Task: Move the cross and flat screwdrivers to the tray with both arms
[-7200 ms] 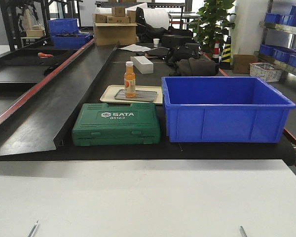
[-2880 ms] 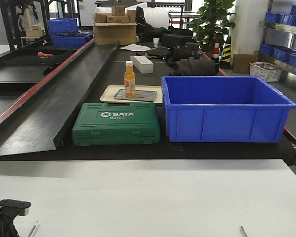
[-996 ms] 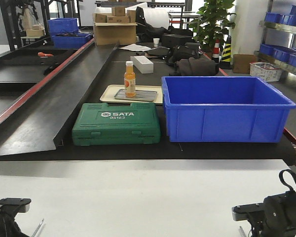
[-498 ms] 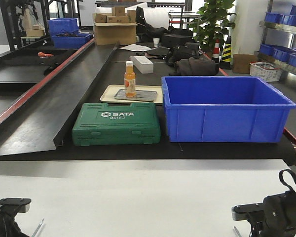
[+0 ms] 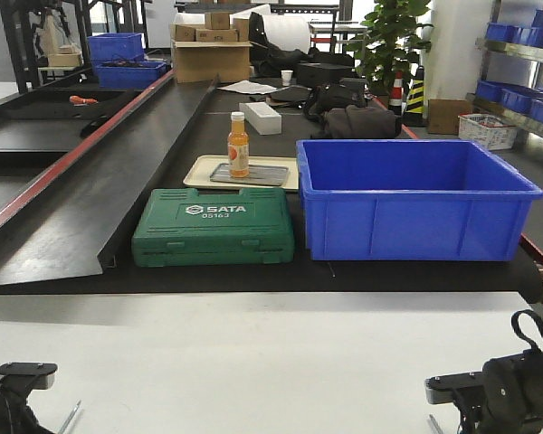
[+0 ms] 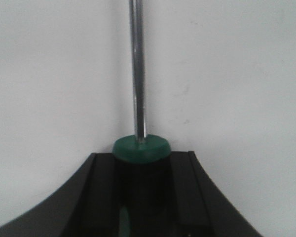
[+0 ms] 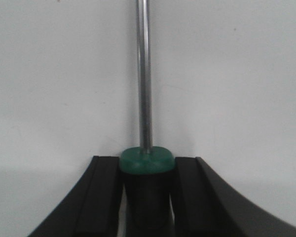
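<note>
Left gripper [image 6: 140, 170] clamps the left screwdriver [image 6: 137, 74] by its handle, right gripper [image 7: 147, 175] the right screwdriver [image 7: 144, 74], shafts pointing twelve o'clock. The tray [image 5: 271, 174] sits well off at twelve, a bottle [image 5: 239, 145] standing on it; I reckon a swinging shaft could topple that.

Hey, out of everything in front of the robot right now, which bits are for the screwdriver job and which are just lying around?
For the job: left screwdriver, left gripper, right screwdriver, right gripper, grey metal tray.

Just lying about: orange bottle (standing on that tray), beige tray, green SATA case, blue bin.
</note>
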Motion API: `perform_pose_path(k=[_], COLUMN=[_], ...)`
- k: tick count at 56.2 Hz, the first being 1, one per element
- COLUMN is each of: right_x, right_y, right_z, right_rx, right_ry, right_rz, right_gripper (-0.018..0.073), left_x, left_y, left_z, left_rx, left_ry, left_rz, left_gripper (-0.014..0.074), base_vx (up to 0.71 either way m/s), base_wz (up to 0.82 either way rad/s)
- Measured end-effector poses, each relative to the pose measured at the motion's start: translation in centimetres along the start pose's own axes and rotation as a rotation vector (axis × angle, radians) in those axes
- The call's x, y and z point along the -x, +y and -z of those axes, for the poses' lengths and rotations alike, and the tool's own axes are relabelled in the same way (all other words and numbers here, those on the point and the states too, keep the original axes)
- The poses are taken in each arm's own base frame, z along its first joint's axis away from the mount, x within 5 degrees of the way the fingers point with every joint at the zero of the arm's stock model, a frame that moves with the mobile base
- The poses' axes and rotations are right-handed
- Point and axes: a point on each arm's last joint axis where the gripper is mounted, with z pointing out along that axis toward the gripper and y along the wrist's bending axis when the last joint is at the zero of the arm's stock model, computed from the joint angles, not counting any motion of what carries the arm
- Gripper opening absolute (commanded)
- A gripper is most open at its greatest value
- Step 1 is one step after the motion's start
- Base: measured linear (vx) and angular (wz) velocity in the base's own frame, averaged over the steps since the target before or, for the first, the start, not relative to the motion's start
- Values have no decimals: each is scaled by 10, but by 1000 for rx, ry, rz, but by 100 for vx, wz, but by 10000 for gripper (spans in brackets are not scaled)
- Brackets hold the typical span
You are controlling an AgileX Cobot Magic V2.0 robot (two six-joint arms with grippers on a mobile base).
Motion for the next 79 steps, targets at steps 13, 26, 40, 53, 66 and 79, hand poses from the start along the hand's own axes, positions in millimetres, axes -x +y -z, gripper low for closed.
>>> perform_pose_path(k=[13, 26, 40, 53, 66, 79], right_x=[0, 0, 0, 0, 0, 0], right_y=[0, 0, 0, 0, 0, 2], right_z=[0, 0, 0, 0, 0, 4], right_rx=[0, 0, 0, 0, 5, 22], right_ry=[0, 0, 0, 0, 2, -3], right_rz=[-7, -12, -13, -13, -20, -45], right_gripper=[318, 318, 318, 294, 77, -13], left_x=[0, 0, 0, 0, 0, 1], left_y=[0, 0, 0, 0, 0, -1], left_z=[0, 0, 0, 0, 0, 7], left_rx=[0, 0, 0, 0, 1, 6], left_ry=[0, 0, 0, 0, -2, -38], left_rz=[0, 0, 0, 0, 0, 3], left_gripper=[0, 1, 4, 4, 4, 2], base_vx=[0, 0, 0, 0, 0, 0], base_wz=[0, 0, 0, 0, 0, 0])
